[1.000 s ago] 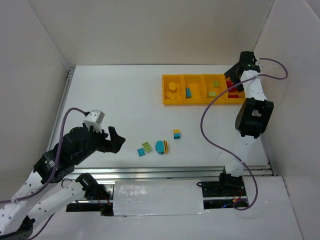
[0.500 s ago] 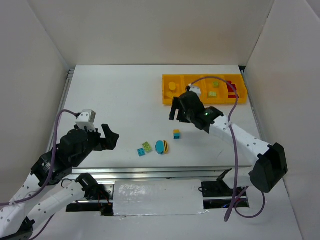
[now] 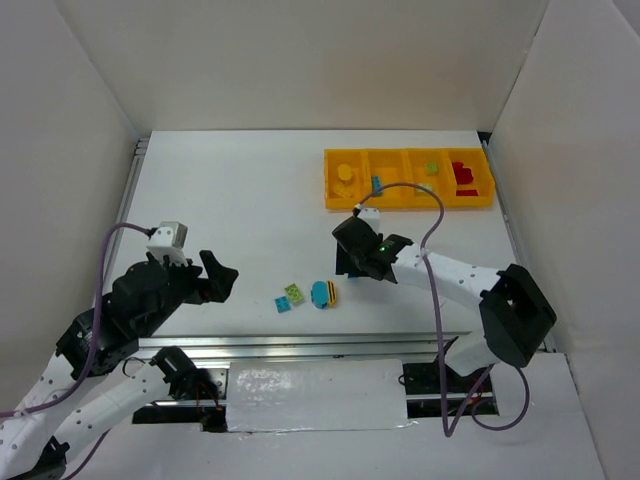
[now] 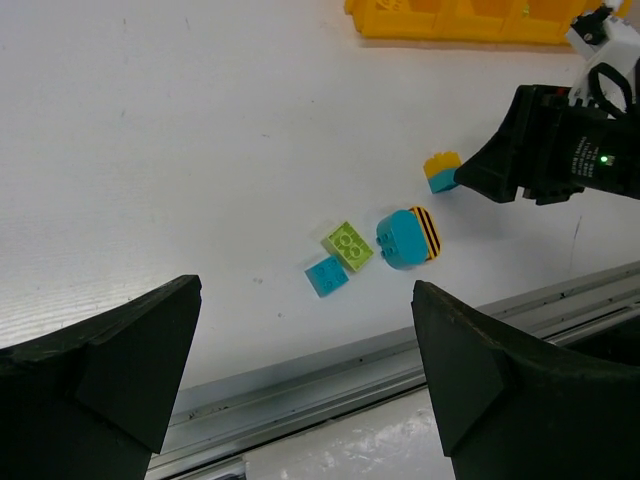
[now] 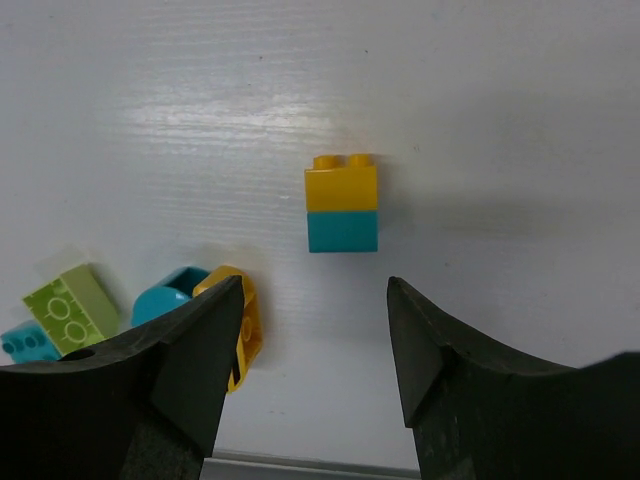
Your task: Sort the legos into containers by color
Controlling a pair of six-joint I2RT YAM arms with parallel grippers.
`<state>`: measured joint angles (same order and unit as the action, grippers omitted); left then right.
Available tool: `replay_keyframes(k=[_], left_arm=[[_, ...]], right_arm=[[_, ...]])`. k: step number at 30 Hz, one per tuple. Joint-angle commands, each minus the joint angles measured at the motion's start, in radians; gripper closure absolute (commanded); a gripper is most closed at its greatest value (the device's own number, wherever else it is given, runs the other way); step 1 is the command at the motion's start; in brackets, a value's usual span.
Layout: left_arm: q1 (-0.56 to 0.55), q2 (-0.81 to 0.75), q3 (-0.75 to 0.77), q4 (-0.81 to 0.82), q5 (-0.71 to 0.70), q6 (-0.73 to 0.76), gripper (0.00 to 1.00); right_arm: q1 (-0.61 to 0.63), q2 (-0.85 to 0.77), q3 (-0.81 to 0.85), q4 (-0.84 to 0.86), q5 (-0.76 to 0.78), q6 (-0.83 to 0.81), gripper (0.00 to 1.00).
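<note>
Step in hand: picking up the yellow-over-teal brick (image 5: 342, 203), judging by the right end effector (image 5: 315, 290) poised just short of it.
Right end effector: fingers spread apart, the brick ahead of the gap, not touched.
Left end effector (image 3: 222, 272): spread wide, holding nothing, at 8 o'clock on the counter (image 3: 230, 200).
Loose legos: green plate (image 4: 348, 244), small teal brick (image 4: 327, 276) and rounded teal piece (image 4: 405, 237) with a striped yellow end, close together at 6 o'clock.
Tray (image 3: 400, 204): at 1 o'clock; compartments hold yellow, blue, green and red pieces, left to right.
Next move: probably advance until the brick sits between the fingers, pinch, lift. Its two colours make the compartment a judgement call.
</note>
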<state>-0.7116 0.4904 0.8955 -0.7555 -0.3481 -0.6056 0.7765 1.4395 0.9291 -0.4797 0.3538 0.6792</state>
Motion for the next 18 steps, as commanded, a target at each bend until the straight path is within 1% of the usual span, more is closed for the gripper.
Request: replay_keyframes(k=[1, 4, 8, 11, 15, 18], left_arm=[[0.003, -0.001, 0.002, 0.042, 0.023, 0.013, 0.0], [0.003, 0.002, -0.001, 0.044, 0.034, 0.017, 0.01], [0.001, 0.001, -0.001, 0.047, 0.041, 0.021, 0.01], [0.001, -0.006, -0.003, 0.048, 0.044, 0.023, 0.0], [0.001, -0.009, -0.003, 0.053, 0.054, 0.026, 0.0], [0.001, -0.012, -0.003, 0.053, 0.057, 0.027, 0.01]], right_arm=[[0.007, 0.063, 0.008, 0.061, 0.08, -0.006, 0.34], [-0.005, 0.113, 0.031, 0.064, 0.106, -0.02, 0.34], [-0.02, 0.173, 0.036, 0.092, 0.067, -0.036, 0.36], [-0.032, 0.197, 0.034, 0.101, 0.065, -0.038, 0.36], [-0.075, 0.214, 0.011, 0.162, 0.011, -0.066, 0.39], [-0.085, 0.231, 0.008, 0.185, -0.01, -0.084, 0.43]])
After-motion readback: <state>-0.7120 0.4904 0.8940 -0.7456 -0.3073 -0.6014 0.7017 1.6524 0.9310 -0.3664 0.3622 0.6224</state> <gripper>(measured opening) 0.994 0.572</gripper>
